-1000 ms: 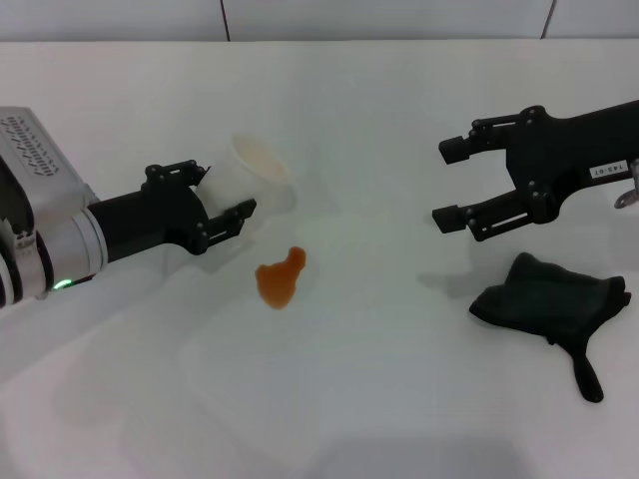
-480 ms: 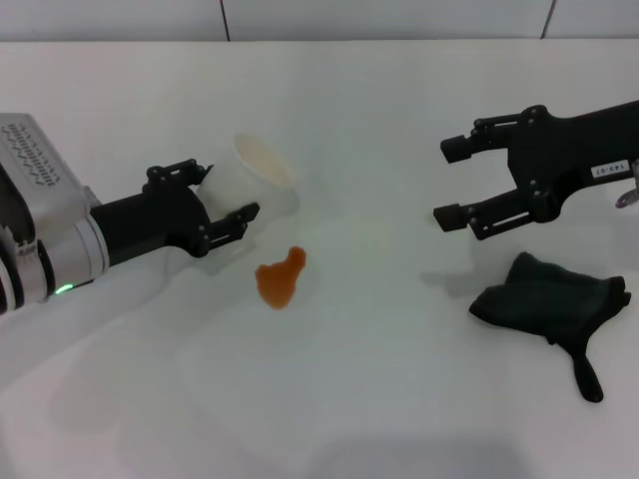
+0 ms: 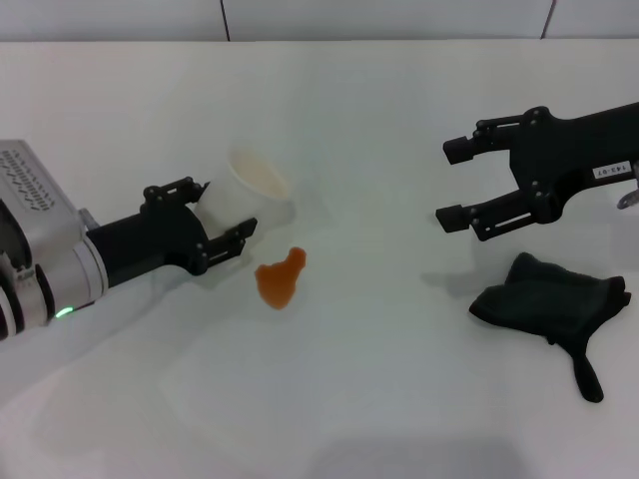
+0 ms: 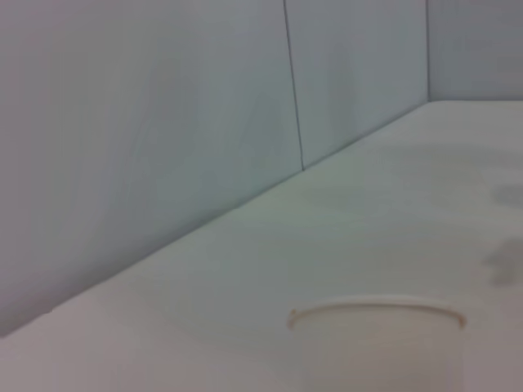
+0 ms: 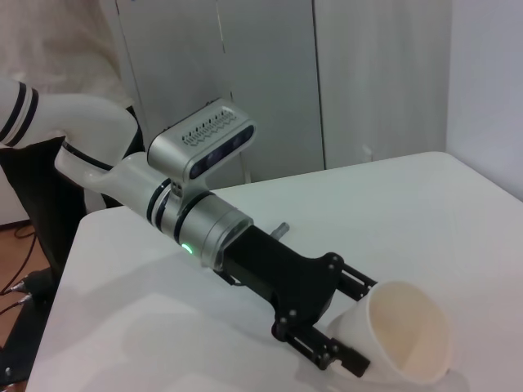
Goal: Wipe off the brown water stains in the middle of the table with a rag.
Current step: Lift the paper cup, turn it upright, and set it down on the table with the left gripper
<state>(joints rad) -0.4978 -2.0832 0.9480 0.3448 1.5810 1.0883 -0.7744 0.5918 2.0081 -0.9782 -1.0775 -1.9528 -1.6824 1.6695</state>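
Left claw (image 3: 215, 218) clenched on the white paper cup (image 3: 247, 192), tipped on its side, mouth up and right; both have pulled back left and slightly down versus a second ago. Brown stain (image 3: 281, 278) sits just right of the claw, mid-surface (image 3: 379, 130). Right claw (image 3: 458, 183) hangs released, unmoved, above the black rag (image 3: 554, 302) lying at right.

1. The head view looks from above, forward and down at the table (image 3: 399, 120); the left arm enters at the frame's left, the right arm at upper right.
2. The left wrist view sits low and near the cup (image 4: 377, 343), facing the wall.
3. The right wrist view looks across at the left gripper (image 5: 347, 327).
4. All three views share the cup.
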